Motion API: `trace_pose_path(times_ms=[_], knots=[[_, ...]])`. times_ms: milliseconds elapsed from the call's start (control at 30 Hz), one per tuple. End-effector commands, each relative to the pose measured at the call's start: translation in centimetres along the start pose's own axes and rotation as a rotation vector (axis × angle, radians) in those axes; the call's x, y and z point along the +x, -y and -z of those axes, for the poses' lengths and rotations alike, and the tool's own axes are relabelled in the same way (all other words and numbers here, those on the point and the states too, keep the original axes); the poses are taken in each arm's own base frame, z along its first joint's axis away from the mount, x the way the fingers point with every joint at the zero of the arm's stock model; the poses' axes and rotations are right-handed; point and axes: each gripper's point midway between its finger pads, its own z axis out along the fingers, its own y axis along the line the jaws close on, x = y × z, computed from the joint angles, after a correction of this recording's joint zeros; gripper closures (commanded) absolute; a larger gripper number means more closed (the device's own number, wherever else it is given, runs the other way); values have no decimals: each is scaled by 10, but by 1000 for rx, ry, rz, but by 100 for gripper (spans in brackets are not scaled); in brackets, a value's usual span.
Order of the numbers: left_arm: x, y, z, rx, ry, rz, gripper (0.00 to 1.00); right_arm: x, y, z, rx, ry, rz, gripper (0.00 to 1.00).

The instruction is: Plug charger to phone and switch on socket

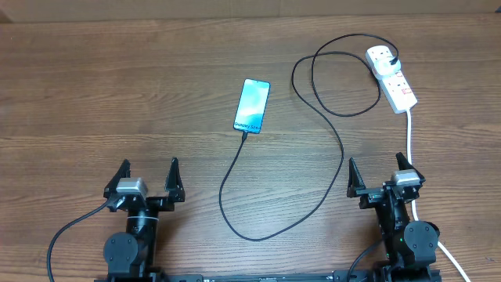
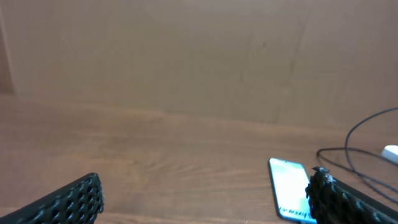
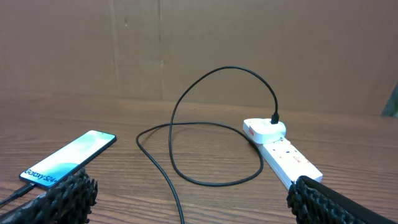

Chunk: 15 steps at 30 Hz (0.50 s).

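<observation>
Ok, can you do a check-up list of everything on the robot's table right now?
Surface: wooden table, brown wood grain, flat.
Job's things: phone lying flat, screen lit; charger tip meets the phone's near short edge, and its plug sits in the far outlet of the power strip; switch position too small to tell.
Clutter: nothing seen.
Hands: left hand and right hand both open, holding nothing, at the near edge.
Cables: charger loops loosely between phone and strip; white cord runs from the strip past the right hand.
Surroundings: cardboard wall behind the table.
</observation>
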Motion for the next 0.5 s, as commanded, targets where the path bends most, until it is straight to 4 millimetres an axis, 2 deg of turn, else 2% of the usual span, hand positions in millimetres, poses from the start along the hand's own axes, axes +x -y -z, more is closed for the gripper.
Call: trace_pose_path(times_ms=[0,100,467], knots=[[16,-12,1,-72,-50,-5,0,2,-1,0,-4,5,2,0],[26,-15,2,-84,-90,-9,0,2,-1,0,-4,5,1,0],[27,-13,2,-71,-99,-124,0,2,-1,0,-4,5,1,0]])
